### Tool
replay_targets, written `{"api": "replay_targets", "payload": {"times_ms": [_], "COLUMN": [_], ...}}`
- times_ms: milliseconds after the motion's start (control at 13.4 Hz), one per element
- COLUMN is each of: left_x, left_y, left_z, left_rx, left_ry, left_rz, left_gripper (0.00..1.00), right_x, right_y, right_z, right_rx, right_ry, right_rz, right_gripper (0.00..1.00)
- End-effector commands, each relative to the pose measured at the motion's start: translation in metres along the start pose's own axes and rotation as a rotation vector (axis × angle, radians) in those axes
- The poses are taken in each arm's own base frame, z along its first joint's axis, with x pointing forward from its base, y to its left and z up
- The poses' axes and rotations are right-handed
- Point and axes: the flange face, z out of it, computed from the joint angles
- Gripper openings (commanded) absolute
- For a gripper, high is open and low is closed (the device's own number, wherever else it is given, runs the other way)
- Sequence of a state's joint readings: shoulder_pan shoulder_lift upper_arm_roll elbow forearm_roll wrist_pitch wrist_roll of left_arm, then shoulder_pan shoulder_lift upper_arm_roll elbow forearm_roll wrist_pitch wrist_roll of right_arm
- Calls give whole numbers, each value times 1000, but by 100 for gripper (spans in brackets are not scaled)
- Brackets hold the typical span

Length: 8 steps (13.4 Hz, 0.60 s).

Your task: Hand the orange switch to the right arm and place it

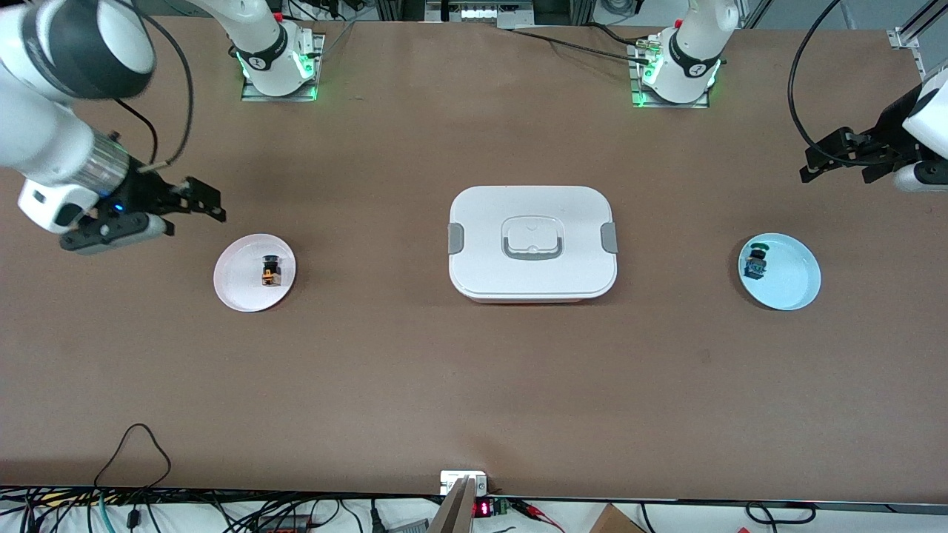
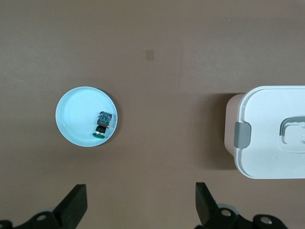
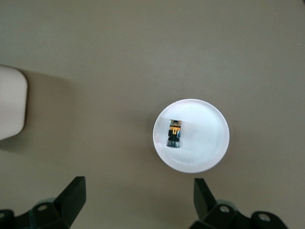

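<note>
The orange switch (image 1: 269,272) lies on a small white plate (image 1: 237,285) toward the right arm's end of the table. It also shows in the right wrist view (image 3: 175,133), lying on that plate (image 3: 207,143). My right gripper (image 1: 211,201) is open and empty in the air, over bare table beside the white plate; its fingers (image 3: 76,191) stand wide apart around its centre (image 3: 138,181). My left gripper (image 1: 809,164) is open and empty, over bare table at the left arm's end; the left wrist view shows it (image 2: 140,187) with nothing between the jaws.
A white lidded box (image 1: 532,242) with grey clips stands mid-table; it also shows in the left wrist view (image 2: 267,138) and the right wrist view (image 3: 9,102). A light blue plate (image 1: 796,277) (image 2: 76,114) holds a green-and-blue switch (image 1: 756,263) (image 2: 102,125). Cables lie along the front edge.
</note>
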State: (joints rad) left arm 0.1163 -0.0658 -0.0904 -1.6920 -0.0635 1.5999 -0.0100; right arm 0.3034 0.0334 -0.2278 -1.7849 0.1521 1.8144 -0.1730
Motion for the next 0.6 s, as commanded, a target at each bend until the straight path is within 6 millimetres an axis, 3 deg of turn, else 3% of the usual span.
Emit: {"api": "replay_targets", "payload": {"times_ms": [0,523], "left_x": [-8,-11], "left_y": [-1,1], "left_z": [-1,1], "left_rx": [30,32], "left_ry": [11,2], "left_rz": [3,5], "left_gripper": [100,100], "right_x": [-2,-2], "right_y": [6,4], "right_z": [-26,-53], "right_rx": [-34,-86], "right_ry": [-16,24], "right_rz": [11,-44], "right_gripper": [100,100]}}
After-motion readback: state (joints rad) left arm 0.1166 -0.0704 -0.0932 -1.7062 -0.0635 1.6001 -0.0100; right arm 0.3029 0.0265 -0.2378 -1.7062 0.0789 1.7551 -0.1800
